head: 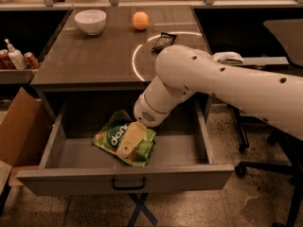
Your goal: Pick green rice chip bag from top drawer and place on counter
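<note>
The green rice chip bag (pixel 118 135) lies flat inside the open top drawer (pixel 128 177), left of centre, its dark "dang" logo facing up. My gripper (pixel 127 144) reaches down into the drawer from the white arm (pixel 227 84) and sits right on top of the bag's right half, covering part of it. The counter (pixel 94 56) is the grey-brown tabletop above the drawer, with a thin white circle line on its right side.
On the counter stand a white bowl (pixel 90 21) at the back left, an orange (pixel 140 20) at the back centre and a small black wrapper (pixel 163 41) on the circle line. A cardboard box (pixel 19 126) stands left of the drawer. An office chair (pixel 284 141) is at the right.
</note>
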`<state>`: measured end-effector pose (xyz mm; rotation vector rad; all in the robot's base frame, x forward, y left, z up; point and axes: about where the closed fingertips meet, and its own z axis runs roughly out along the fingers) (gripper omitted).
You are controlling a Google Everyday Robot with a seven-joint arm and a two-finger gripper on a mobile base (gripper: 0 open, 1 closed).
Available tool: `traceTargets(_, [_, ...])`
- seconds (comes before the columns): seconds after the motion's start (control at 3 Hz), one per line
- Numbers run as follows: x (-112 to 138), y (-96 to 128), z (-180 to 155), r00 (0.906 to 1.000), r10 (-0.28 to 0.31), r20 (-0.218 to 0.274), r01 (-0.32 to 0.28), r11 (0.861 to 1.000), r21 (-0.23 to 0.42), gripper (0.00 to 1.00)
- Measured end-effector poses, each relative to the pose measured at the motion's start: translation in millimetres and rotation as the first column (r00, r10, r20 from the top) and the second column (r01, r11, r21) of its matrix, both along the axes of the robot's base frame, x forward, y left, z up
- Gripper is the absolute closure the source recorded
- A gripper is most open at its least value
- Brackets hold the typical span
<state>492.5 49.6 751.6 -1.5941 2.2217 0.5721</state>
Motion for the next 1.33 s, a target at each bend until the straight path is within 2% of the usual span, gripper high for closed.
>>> traceTargets(0.33, [15, 22, -26, 0.9991, -0.024, 0.036, 0.023, 1.000, 0.019, 0.00])
traceTargets(0.67, [15, 22, -26, 0.9991, -0.024, 0.036, 0.023, 1.000, 0.019, 0.00])
traceTargets(1.33, [34, 5, -59, 0.9906, -0.065, 0.121, 0.068, 0.997, -0.029, 0.00])
